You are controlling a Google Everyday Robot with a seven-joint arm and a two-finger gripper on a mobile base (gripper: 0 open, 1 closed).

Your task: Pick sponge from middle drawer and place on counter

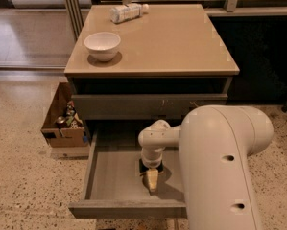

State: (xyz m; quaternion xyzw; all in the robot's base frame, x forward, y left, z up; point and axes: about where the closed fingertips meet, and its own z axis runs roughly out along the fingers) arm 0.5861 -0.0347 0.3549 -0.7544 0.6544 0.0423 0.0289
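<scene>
Glossy smooth counter (181,47), matt grey drawer (112,176), end effector (151,172) inside it

Counter (181,47): white bowl (102,45), toppled bottle (127,12). Open middle drawer (112,176): sponge (152,180), hand (150,169) at it.

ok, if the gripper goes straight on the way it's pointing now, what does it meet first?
The gripper points down into the open middle drawer. First in its line is the sponge, directly below it, then the drawer floor. I can't tell from this view whether it already touches the sponge.
</scene>
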